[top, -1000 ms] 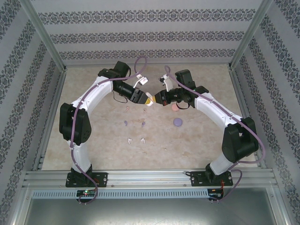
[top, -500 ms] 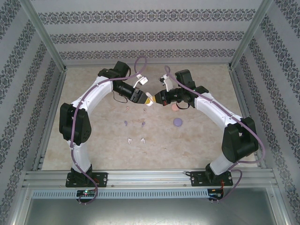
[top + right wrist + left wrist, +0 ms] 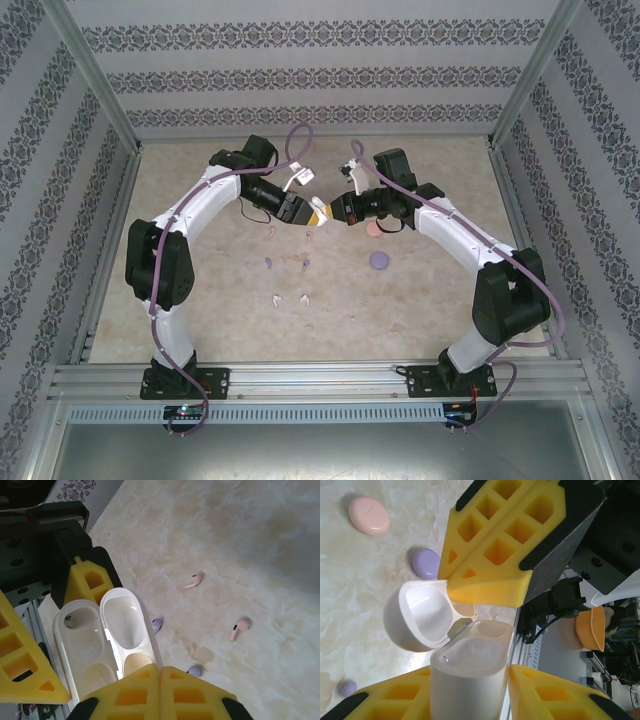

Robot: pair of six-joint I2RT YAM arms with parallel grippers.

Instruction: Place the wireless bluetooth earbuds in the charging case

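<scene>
- The white charging case (image 3: 470, 665) is clasped by its body between the yellow fingers of the left gripper (image 3: 306, 213), above the table (image 3: 420, 300) at its middle.
- Its lid (image 3: 422, 615) is swung fully back, and two hollow wells are seen in the body.
- The right gripper (image 3: 328, 212) is clenched, its fingers pressed together with their tips against the rim of the lid; whether the rim is pinched between them cannot be told.
- The earbuds are seen lying loose on the table, apart from the case, on the side toward the arm bases.
- Each is tiny, with a rounded head and a short stem.
- The pale pink earbuds (image 3: 193, 581) lie nearest the grippers, the purple earbuds (image 3: 268, 263) next, and the white earbuds (image 3: 277, 298) closest to the bases.
- A closed pink case (image 3: 369, 515) and a closed purple case (image 3: 426, 563) rest on the table beside the right arm.
</scene>
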